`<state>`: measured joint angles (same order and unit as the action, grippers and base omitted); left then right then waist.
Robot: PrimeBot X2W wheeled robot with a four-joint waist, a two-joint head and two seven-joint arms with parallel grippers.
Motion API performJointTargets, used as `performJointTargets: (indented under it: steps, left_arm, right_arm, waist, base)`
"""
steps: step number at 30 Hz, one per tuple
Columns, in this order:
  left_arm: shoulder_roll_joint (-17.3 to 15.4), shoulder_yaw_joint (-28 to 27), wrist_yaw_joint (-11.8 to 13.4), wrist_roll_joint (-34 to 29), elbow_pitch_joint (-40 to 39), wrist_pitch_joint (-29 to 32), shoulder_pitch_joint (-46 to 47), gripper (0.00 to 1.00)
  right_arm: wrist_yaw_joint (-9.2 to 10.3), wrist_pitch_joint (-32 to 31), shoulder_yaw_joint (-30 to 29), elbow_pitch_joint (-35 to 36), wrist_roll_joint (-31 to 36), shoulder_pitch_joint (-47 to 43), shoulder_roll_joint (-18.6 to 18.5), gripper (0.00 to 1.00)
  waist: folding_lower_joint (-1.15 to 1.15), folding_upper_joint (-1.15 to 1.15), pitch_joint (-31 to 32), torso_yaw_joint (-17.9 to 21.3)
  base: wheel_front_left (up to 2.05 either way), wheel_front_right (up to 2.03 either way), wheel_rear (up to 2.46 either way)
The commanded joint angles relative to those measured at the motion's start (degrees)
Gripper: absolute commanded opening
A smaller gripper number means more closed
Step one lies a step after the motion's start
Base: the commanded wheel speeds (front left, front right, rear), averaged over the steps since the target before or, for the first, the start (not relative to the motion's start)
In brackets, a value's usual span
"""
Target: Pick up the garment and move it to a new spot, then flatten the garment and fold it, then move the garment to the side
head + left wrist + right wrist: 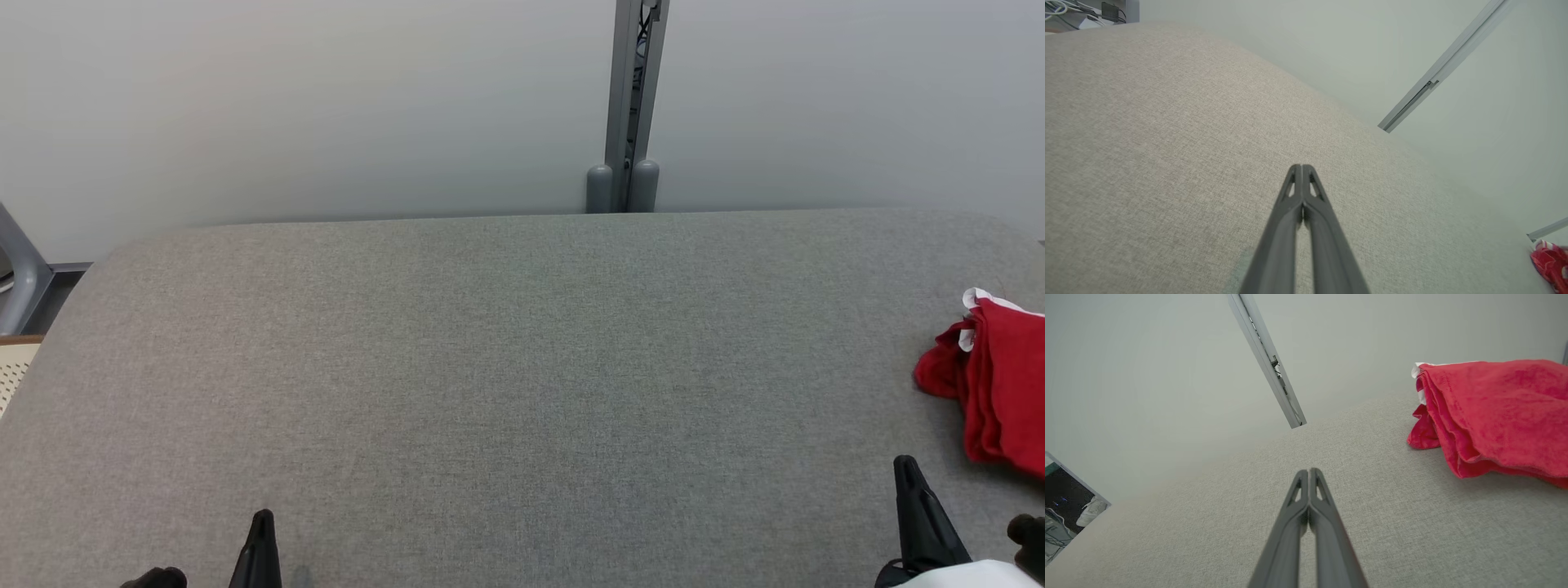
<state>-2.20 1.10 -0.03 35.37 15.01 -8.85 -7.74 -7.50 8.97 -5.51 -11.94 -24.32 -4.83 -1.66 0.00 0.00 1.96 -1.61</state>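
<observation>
The garment (992, 376) is red with a bit of white at its top edge and lies folded at the far right of the grey table (506, 367). In the right wrist view the garment (1494, 416) shows as a stack of layers to the upper right of my right gripper (1309, 471), whose fingers are pressed together with nothing between them. That right gripper (904, 464) sits near the table's front edge, just left of and below the garment. My left gripper (263, 516) is at the front left, also shut and empty (1301, 166). The garment (1549, 261) appears small at the lower right of the left wrist view.
A pale wall stands behind the table with a grey metal post (633, 106) rising from its back edge. A grey frame (20, 278) and a perforated beige surface (12, 367) sit off the table's left edge. The table's cloth top is bare between the grippers.
</observation>
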Motion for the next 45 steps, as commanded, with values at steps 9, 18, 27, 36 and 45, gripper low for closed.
performJointTargets:
  steps: [9,18,27,36,45]
  left_arm:
    - [-0.4,-1.3,-1.3,8.2,-1.0,2.1,3.3,0.0]
    - [-0.4,-2.3,-2.3,15.7,-1.0,4.1,5.1,0.0]
    - [-0.5,-3.1,-3.1,21.7,-1.0,5.8,6.5,0.0]
    - [-0.5,-3.9,-3.7,27.3,-1.0,7.3,7.8,0.0]
    - [-0.6,-4.6,-4.5,32.4,-1.1,8.7,9.0,0.0]
  right_arm:
    - [0.0,-2.2,-0.3,0.4,-9.8,2.9,-0.7,0.0]
    - [0.0,-4.3,-0.5,0.0,-18.7,4.2,-0.8,0.0]
    - [0.0,-6.0,-0.6,-0.3,-26.0,5.3,-0.9,0.0]
    - [0.0,-7.5,-0.6,-0.5,-32.6,6.2,-1.0,0.0]
    - [0.0,-8.9,-0.7,-0.8,-38.7,7.2,-1.1,0.0]
  waist:
    - [0.0,0.0,-0.2,0.1]
    - [0.0,0.0,-0.4,0.3]
    - [0.0,0.0,-0.6,0.4]
    - [0.0,0.0,-0.8,0.6]
    - [0.0,0.0,-0.9,0.7]
  base:
    - [0.0,0.0,0.0]
    - [0.0,0.0,0.0]
    - [0.0,0.0,0.0]
    - [0.0,0.0,0.0]
    - [0.0,0.0,0.0]
